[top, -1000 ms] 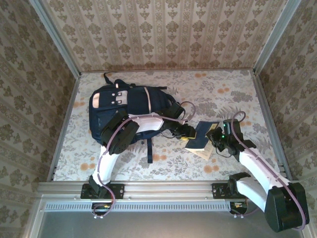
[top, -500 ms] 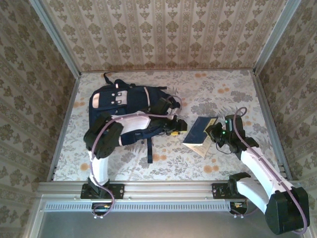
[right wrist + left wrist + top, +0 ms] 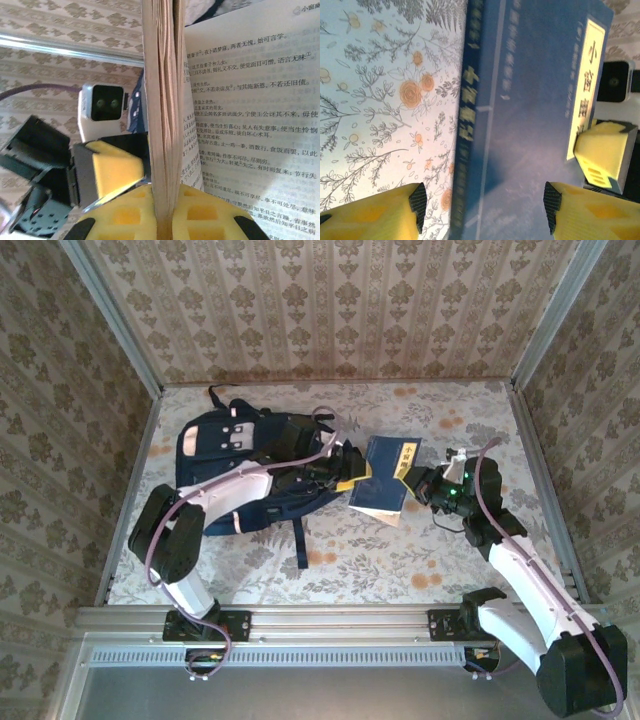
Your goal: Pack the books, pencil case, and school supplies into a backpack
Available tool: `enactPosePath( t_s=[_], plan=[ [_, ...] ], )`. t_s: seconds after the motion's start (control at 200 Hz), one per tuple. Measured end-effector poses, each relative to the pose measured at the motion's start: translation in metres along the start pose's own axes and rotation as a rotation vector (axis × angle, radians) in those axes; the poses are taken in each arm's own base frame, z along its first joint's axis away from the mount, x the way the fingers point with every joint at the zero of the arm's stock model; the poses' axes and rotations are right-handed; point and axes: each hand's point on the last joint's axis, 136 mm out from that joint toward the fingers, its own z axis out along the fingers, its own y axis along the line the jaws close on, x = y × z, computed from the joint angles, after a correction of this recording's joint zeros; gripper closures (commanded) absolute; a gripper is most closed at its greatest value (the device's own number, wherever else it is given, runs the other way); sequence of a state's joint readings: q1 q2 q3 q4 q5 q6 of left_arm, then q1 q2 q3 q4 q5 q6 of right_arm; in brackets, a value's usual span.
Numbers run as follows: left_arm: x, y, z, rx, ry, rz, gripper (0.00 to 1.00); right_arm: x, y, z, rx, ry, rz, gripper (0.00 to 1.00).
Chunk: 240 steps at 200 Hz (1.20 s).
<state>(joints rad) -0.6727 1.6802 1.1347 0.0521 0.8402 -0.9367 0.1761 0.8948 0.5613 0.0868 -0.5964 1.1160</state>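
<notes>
The navy book with a yellow label point(image 3: 385, 475) is raised off the table at an angle, cover up, just right of the navy backpack point(image 3: 230, 455). My right gripper point(image 3: 418, 485) is shut on its right page edge; the pale pages point(image 3: 162, 100) are pinched between the yellow fingers point(image 3: 167, 212), and one printed page point(image 3: 250, 125) fans open. My left gripper point(image 3: 352, 478) reaches over the backpack to the book's left edge. Its jaws point(image 3: 485, 205) are open, spread across the spine and cover point(image 3: 530, 100). Whether they touch the book I cannot tell.
A dark strap point(image 3: 301, 540) trails from the backpack toward the near edge. Flowered tablecloth point(image 3: 450, 550) lies bare in front of the book. Patterned walls enclose three sides, and a metal rail point(image 3: 320, 620) runs along the near edge.
The right gripper has lifted the book and carried it back and left, tilting its cover up. The left gripper has moved back toward the backpack's right side and opened wider.
</notes>
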Motion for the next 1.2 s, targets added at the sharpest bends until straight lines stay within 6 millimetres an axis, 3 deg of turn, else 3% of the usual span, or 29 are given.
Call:
enactPosePath(
  t_s=[0.205, 0.44, 0.48, 0.585, 0.72, 0.825, 0.935, 1.08, 1.2],
  plan=[
    [-0.007, -0.008, -0.005, 0.062, -0.016, -0.023, 0.43, 0.01, 0.021, 0.005, -0.079, 0.039, -0.039, 1.0],
    [-0.011, -0.028, -0.008, 0.178, -0.029, -0.02, 0.89, 0.015, 0.022, 0.009, -0.084, 0.059, -0.045, 1.0],
    [-0.012, -0.029, -0.009, 0.194, -0.037, -0.019, 0.94, 0.014, 0.02, 0.009, -0.075, 0.054, -0.044, 0.93],
    [-0.013, -0.031, -0.012, 0.23, -0.048, -0.034, 1.0, 0.013, 0.014, 0.009, -0.042, 0.041, -0.044, 0.51],
    [-0.022, -0.024, -0.02, 0.246, -0.114, -0.08, 1.0, 0.005, 0.013, 0.0, 0.036, -0.016, -0.081, 0.25],
    [-0.035, -0.02, -0.034, 0.244, -0.219, -0.117, 1.0, -0.002, 0.022, -0.008, 0.05, -0.069, -0.121, 0.13],
    [-0.052, -0.034, -0.05, 0.26, -0.362, -0.113, 1.0, 0.007, 0.027, -0.004, 0.044, -0.056, -0.115, 0.01],
    [-0.067, -0.068, -0.067, 0.313, -0.535, -0.074, 1.0, 0.026, 0.039, 0.011, 0.008, -0.013, -0.088, 0.01],
    [-0.074, -0.081, -0.073, 0.331, -0.634, -0.071, 1.0, 0.03, 0.05, 0.023, -0.037, -0.014, -0.043, 0.0]
  ],
)
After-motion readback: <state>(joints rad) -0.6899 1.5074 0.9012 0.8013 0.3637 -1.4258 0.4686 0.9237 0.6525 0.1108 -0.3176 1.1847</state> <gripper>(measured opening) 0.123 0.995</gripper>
